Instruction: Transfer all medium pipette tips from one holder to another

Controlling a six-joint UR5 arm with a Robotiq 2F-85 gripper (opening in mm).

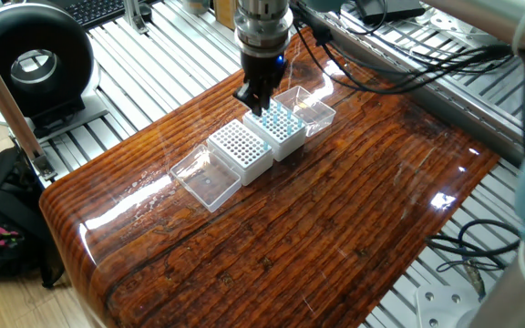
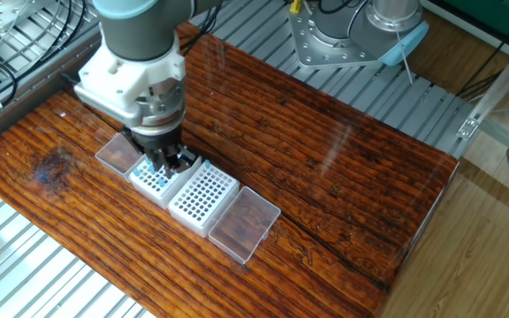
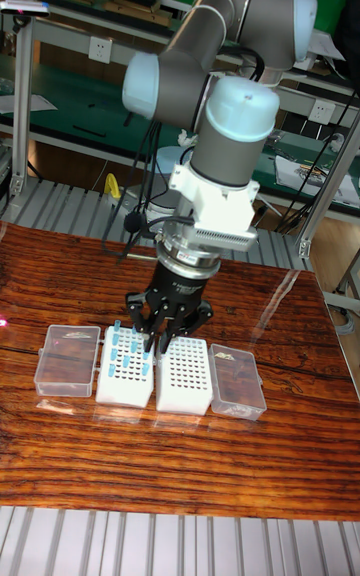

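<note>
Several medium pipette tips [image 1: 279, 119] [image 2: 155, 170] [image 3: 124, 345], small light-blue cones, stand in a white grid holder [image 1: 285, 135] [image 2: 151, 183] [image 3: 124, 376]. A second white holder [image 1: 241, 148] [image 2: 203, 198] [image 3: 185, 376] stands right beside it, and its holes look bare except for one blue tip in a corner hole. My gripper [image 1: 255, 103] [image 2: 163, 162] [image 3: 151, 338] points straight down over the holder with the tips, at the edge nearest the second holder. Its fingers are a little apart, with the fingertips just above or among the tips. I see nothing held between them.
A clear plastic lid lies at each outer end of the holder pair [image 1: 206, 180] [image 1: 310, 109] [image 2: 244, 223] [image 2: 115, 153] [image 3: 68, 359] [image 3: 238, 379]. The wooden table [image 1: 335, 219] rests on a slatted metal bench. Cables run along the far right. A black ring lamp [image 1: 30, 66] stands at the left.
</note>
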